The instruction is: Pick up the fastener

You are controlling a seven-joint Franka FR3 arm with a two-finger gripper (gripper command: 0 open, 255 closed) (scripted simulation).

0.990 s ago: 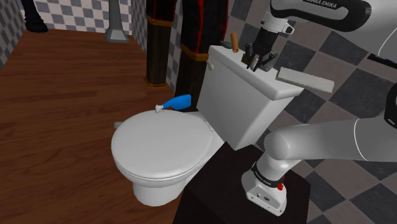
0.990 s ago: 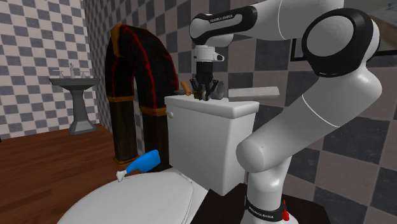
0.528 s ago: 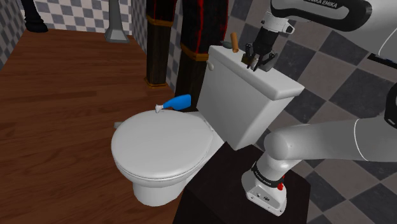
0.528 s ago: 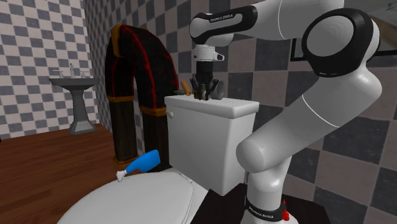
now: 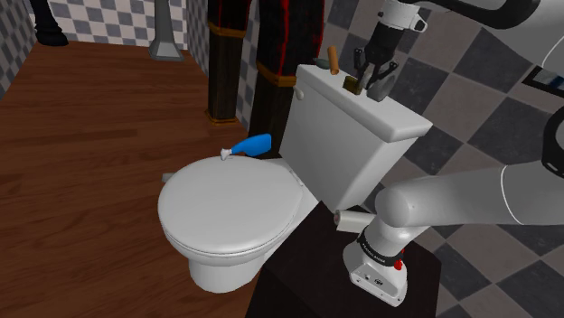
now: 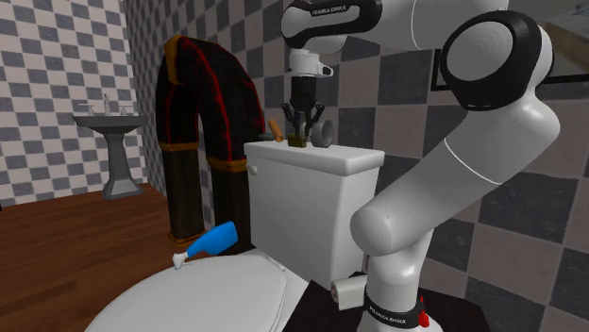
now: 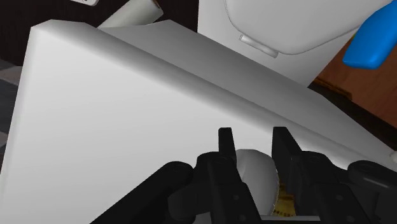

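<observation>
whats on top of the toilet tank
A small brown object stands on the tank lid. The tool grips the grey-and-brass fastener over it; the lid around them is mostly bare.

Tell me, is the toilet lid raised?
No, the lid lies flat and closed in the shoulder view.
</observation>
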